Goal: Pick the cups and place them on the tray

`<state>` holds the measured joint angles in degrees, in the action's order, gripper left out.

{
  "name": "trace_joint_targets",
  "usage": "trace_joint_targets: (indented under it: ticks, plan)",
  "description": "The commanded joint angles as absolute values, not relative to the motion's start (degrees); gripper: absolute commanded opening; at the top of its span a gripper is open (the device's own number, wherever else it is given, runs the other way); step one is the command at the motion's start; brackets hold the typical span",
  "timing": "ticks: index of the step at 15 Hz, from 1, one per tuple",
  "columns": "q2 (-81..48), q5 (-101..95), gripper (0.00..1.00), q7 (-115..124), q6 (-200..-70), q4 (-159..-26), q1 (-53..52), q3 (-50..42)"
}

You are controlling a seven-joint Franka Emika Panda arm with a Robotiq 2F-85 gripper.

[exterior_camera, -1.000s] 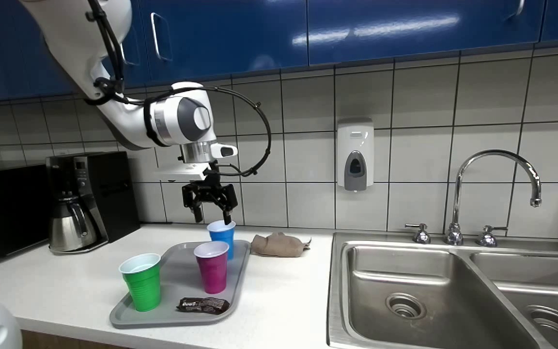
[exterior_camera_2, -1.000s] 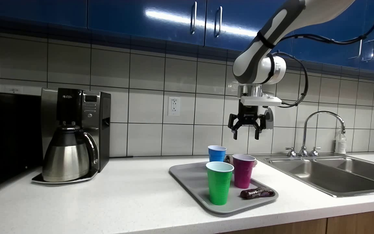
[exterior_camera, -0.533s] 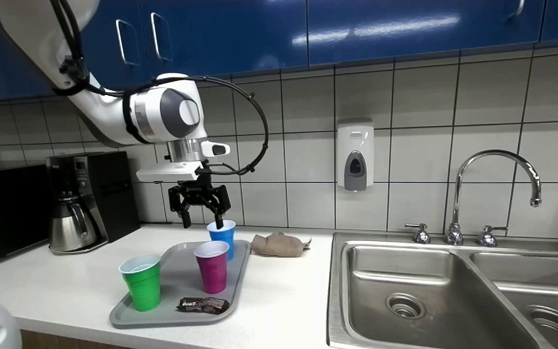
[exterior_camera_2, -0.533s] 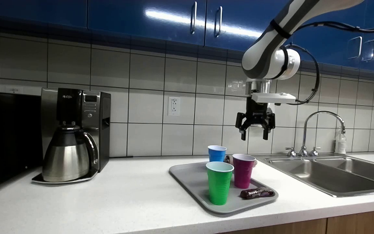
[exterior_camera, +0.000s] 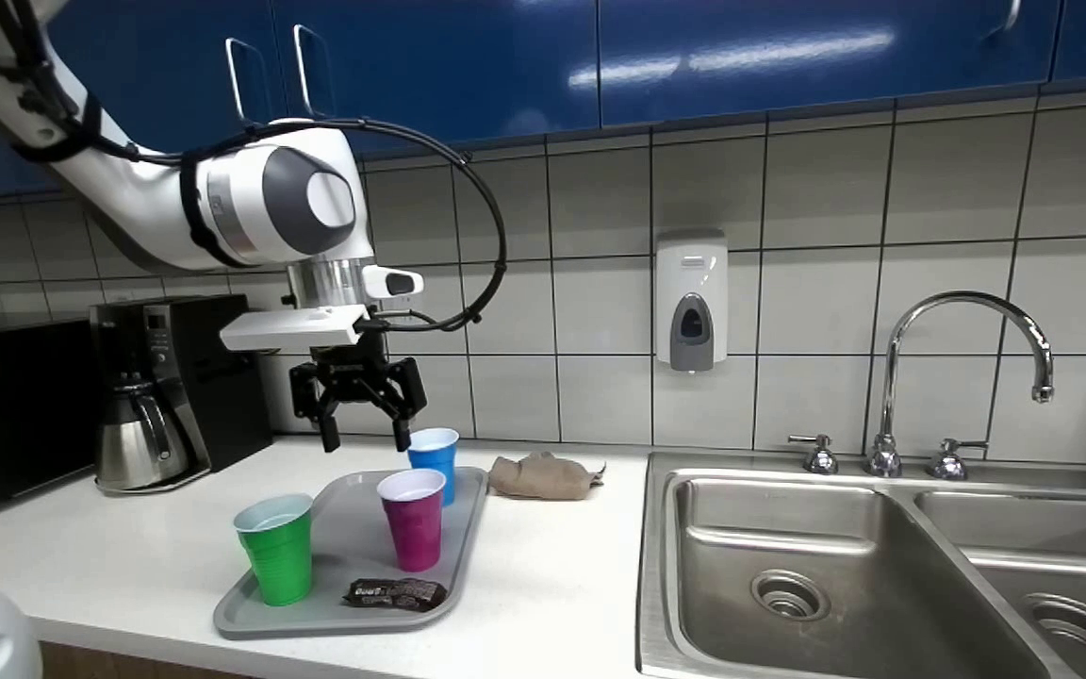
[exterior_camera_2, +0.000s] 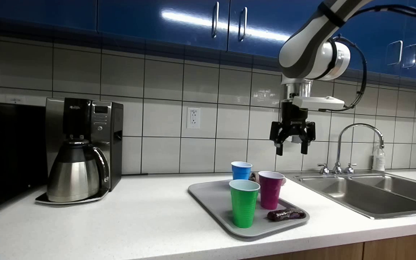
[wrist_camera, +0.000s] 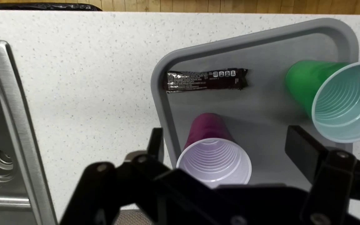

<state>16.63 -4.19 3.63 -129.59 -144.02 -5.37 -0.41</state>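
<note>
The green cup (exterior_camera: pixel 279 558) stands upright on the left part of the grey tray (exterior_camera: pixel 350 538) in an exterior view. The magenta-purple cup (exterior_camera: pixel 414 530) stands upright on the tray, with the blue cup (exterior_camera: pixel 434 459) behind it at the tray's far end. All three also show in an exterior view as green cup (exterior_camera_2: pixel 244 207), magenta cup (exterior_camera_2: pixel 270 193) and blue cup (exterior_camera_2: pixel 241 171). My gripper (exterior_camera: pixel 366 441) is open and empty, well above the tray. In the wrist view the magenta cup (wrist_camera: pixel 208 127) shows between the open fingers, far below; the blue cup is not visible there.
A dark wrapped bar (exterior_camera: pixel 396 593) lies on the tray's near end. A brown cloth bundle (exterior_camera: pixel 545 476) lies beside the tray's far end. The steel sink (exterior_camera: pixel 788 528) is to one side, the coffee maker (exterior_camera_2: pixel 81 151) to the other. Blue cabinets (exterior_camera_2: pixel 157 25) hang overhead.
The arm and open gripper have moved away from above the blue cup, leftward in an exterior view and rightward in an exterior view. The cups and tray have not visibly moved.
</note>
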Motion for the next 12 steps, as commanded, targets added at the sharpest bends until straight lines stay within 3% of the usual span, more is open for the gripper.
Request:
trace_joint_targets:
  ticks: [1, 12]
  plan:
    - [21.68, -3.65, 1.00, 1.77, -126.37, -146.82, -4.60, 1.16]
    - [20.14, -3.65, 1.00, 2.98, -126.65, -146.12, -4.26, 1.62]
